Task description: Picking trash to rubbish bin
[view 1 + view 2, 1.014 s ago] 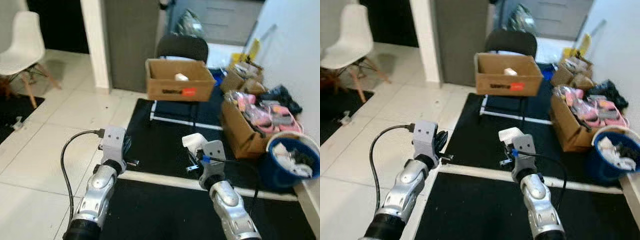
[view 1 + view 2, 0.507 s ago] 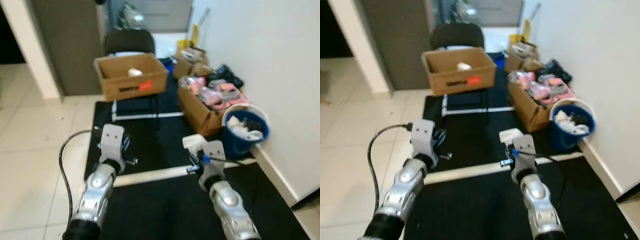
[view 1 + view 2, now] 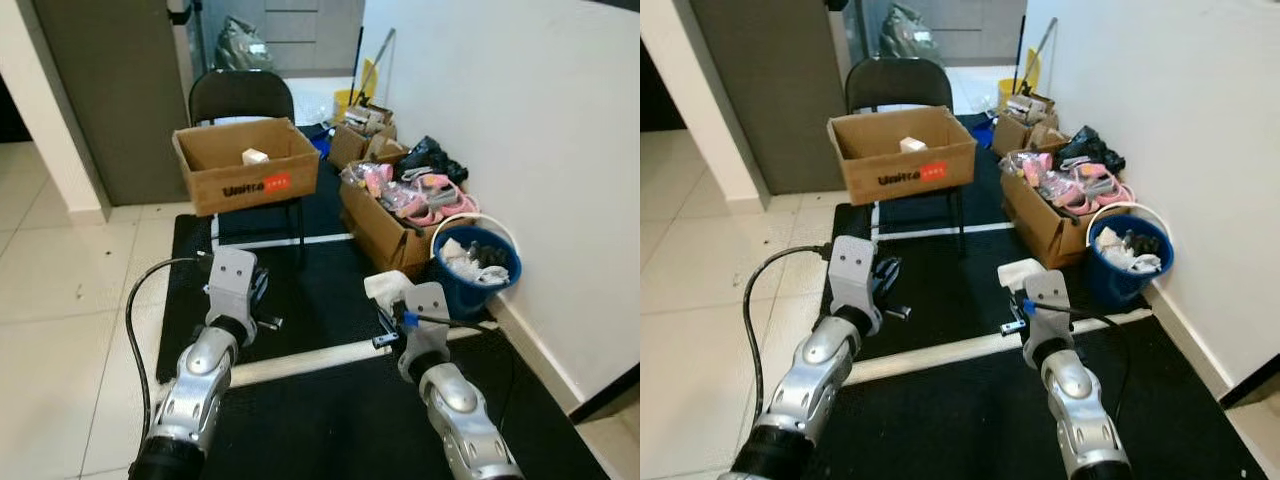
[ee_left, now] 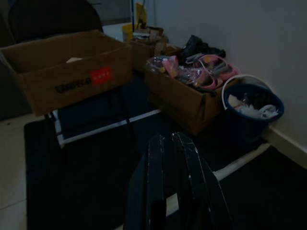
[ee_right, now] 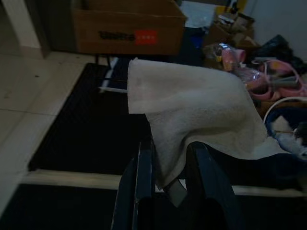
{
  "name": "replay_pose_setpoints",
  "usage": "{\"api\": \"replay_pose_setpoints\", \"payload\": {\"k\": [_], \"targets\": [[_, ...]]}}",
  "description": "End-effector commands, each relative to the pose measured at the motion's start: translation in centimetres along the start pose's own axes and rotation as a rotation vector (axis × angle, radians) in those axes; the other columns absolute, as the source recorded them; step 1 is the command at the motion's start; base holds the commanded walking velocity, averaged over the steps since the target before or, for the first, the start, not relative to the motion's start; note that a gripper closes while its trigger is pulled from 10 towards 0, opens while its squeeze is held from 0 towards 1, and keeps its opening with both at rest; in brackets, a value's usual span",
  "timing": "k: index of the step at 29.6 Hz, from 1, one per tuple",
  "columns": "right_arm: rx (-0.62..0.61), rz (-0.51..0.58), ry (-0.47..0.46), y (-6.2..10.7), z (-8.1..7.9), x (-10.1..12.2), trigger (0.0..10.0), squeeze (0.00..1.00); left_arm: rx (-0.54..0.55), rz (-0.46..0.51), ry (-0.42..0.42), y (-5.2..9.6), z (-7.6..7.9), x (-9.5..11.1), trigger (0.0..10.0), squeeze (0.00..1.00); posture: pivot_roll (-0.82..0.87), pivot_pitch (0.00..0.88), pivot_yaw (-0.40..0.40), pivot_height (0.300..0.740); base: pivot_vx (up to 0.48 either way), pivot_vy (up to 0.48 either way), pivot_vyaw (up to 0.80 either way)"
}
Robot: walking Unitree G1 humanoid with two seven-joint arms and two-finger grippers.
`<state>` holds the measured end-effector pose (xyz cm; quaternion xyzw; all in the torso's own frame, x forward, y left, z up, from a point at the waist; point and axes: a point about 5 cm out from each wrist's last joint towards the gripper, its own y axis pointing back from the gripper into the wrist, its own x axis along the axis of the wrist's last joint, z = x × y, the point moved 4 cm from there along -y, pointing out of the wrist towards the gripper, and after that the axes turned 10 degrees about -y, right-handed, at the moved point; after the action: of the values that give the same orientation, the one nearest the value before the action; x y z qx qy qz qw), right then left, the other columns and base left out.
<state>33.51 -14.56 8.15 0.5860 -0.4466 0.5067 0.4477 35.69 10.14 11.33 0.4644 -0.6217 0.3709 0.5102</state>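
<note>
Right wrist view: white cloth [image 5: 192, 115] is pinched between the right gripper [image 5: 172, 172] fingers, draped over and ahead of them, held above the black mat [image 3: 330, 400]. In the left eye view the same cloth sits at the tip of the right arm, over the pale strip [image 3: 300, 360] between two mats. Blue bucket [image 3: 478, 268] with a white rim stands against the wall [image 3: 520, 130] to the robot's right, ahead of the right gripper, well apart from it; crumpled white and dark stuff is inside. Just beyond the bucket is an open cardboard box [image 3: 385, 222] of pink items, with more boxes behind. Left gripper [image 4: 173, 177] is raised level with the right, fingers pressed together, holding nothing. Ahead of it, a cardboard box with a red label [image 3: 245, 165] sits on a black chair [image 3: 240, 95]. Tiled floor [image 3: 60, 290] lies to the left.
</note>
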Motion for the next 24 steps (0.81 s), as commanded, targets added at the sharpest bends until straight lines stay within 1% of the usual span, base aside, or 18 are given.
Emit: {"api": "replay_pose_setpoints", "payload": {"k": [1, 17, 24], "targets": [[0.008, -0.017, -0.006, -0.04, -0.28, -0.41, 10.0, 0.00, 0.006, -0.025, 0.014, 0.23, -0.16, -0.67, 10.0, 0.00, -0.10, 0.059, -0.003, 0.740, 0.334, 0.000, 0.00], [-0.001, -0.031, -0.016, -0.09, -0.24, -0.69, 10.0, 0.00, 0.004, -0.027, 0.021, 0.37, -0.24, -0.78, 10.0, 0.00, -0.10, 0.058, -0.003, 0.740, 0.360, 0.000, 0.00], [-0.003, -0.032, -0.019, -0.16, -0.14, -0.68, 10.0, 0.00, 0.000, -0.025, 0.019, 0.31, -0.22, -0.67, 10.0, 0.00, -0.10, 0.055, -0.003, 0.740, 0.364, 0.000, -0.78]]}}
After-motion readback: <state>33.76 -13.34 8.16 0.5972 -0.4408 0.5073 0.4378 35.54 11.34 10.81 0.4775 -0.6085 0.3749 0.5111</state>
